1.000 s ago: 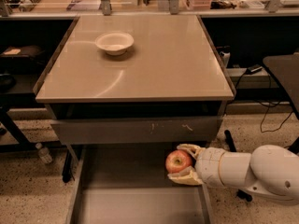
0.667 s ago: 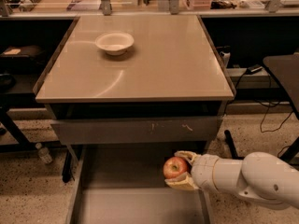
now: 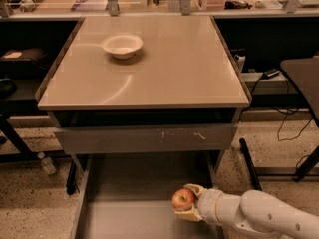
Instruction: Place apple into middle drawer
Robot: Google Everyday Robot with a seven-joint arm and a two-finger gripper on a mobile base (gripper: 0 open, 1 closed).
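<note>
The red apple (image 3: pixel 183 198) with yellowish patches is held in my gripper (image 3: pixel 188 204), whose pale fingers (image 3: pixel 191 214) close around it from the right. The white arm comes in from the lower right. The apple hangs over the right part of the open middle drawer (image 3: pixel 124 218), a wide shallow grey-tan drawer pulled out at the bottom of the view. I cannot tell whether the apple touches the drawer floor.
Above the open drawer sits a shut drawer with a pale-scratched front panel (image 3: pixel 149 138). A white shallow bowl (image 3: pixel 122 45) stands on the tan tabletop (image 3: pixel 164 63). A small bottle (image 3: pixel 47 163) lies on the floor at left. A dark table leg (image 3: pixel 249 166) stands right of the drawer.
My gripper has carried the apple downward and slightly left, lower over the open drawer. Bowl and drawers have not moved.
</note>
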